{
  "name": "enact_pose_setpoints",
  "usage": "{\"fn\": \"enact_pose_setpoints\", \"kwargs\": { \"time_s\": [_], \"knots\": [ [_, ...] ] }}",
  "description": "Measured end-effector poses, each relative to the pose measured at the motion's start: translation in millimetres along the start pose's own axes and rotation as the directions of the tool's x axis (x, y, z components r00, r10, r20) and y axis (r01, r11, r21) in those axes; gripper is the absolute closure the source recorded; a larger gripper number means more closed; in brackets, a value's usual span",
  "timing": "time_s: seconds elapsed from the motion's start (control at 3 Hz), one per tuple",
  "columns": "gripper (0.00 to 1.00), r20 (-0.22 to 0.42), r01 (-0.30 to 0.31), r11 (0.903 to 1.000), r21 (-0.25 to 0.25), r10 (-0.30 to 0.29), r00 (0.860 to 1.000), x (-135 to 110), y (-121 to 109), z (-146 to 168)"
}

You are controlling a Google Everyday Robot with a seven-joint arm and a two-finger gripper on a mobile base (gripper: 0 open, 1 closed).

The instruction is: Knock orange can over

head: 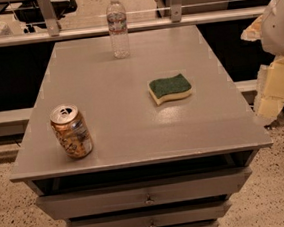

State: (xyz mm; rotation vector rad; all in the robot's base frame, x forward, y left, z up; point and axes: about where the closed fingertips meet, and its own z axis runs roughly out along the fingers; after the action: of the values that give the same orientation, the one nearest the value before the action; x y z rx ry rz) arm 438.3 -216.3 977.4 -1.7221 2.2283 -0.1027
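Observation:
The orange can (pixel 71 131) stands upright near the front left corner of the grey table (pixel 132 111). Its body is orange-gold with pale mottling, and its silver top with a pull tab faces up. A white, rounded part of my arm (pixel 279 22) shows at the right edge, beyond the table and far from the can. The gripper itself is partly in view there.
A clear plastic water bottle (pixel 117 26) stands at the back middle of the table. A green-and-yellow sponge (pixel 170 88) lies right of centre. Drawers (pixel 149 195) sit under the tabletop. A railing (pixel 123 27) runs behind the table. The floor is speckled.

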Motion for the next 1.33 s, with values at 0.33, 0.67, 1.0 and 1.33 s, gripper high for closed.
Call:
{"fn": "enact_pose_setpoints", "kwargs": {
  "time_s": [0.33,0.67,1.0,1.33],
  "knots": [
    [0.00,0.000,0.000,1.0000,0.000,0.000,1.000,0.0,0.0,0.0],
    [0.00,0.000,0.016,0.9998,-0.009,-0.016,1.000,-2.1,-2.5,1.8],
    [0.00,0.086,0.014,0.9980,-0.062,-0.008,0.996,-19.2,6.6,25.1],
    [0.00,0.261,-0.003,0.9897,-0.143,0.041,0.965,-66.5,24.1,49.3]
  ]
}}
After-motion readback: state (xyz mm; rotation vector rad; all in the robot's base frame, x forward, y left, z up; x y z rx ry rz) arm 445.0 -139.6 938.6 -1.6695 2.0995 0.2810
